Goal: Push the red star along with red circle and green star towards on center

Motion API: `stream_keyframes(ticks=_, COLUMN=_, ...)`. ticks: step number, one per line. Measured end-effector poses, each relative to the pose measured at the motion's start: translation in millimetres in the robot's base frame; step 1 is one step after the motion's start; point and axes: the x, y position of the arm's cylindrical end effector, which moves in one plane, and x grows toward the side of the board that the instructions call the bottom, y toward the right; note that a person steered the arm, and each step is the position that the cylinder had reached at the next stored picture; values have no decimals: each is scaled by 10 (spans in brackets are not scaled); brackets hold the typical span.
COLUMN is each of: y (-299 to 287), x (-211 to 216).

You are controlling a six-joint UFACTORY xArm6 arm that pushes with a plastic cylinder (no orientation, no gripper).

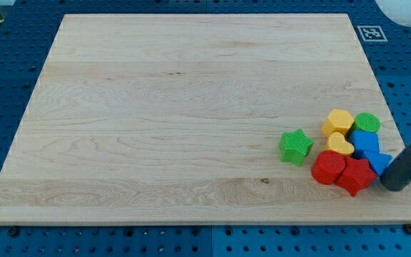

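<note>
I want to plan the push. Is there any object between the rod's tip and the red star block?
Probably yes. My tip sits at the view's right of the red star block, and a blue block lies partly between them.

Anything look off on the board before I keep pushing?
Nothing damaged. All blocks are bunched at the view's lower right, far from centre. My tip sits right of the red star, against a blue block; the green star stands slightly apart.

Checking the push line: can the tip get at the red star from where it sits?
Probably yes. My tip sits right of the red star, with only the blue block's corner between them; it may get nudged too.
</note>
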Motion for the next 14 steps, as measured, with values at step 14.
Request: stream_keyframes(ticks=14, y=-1289, x=-618)
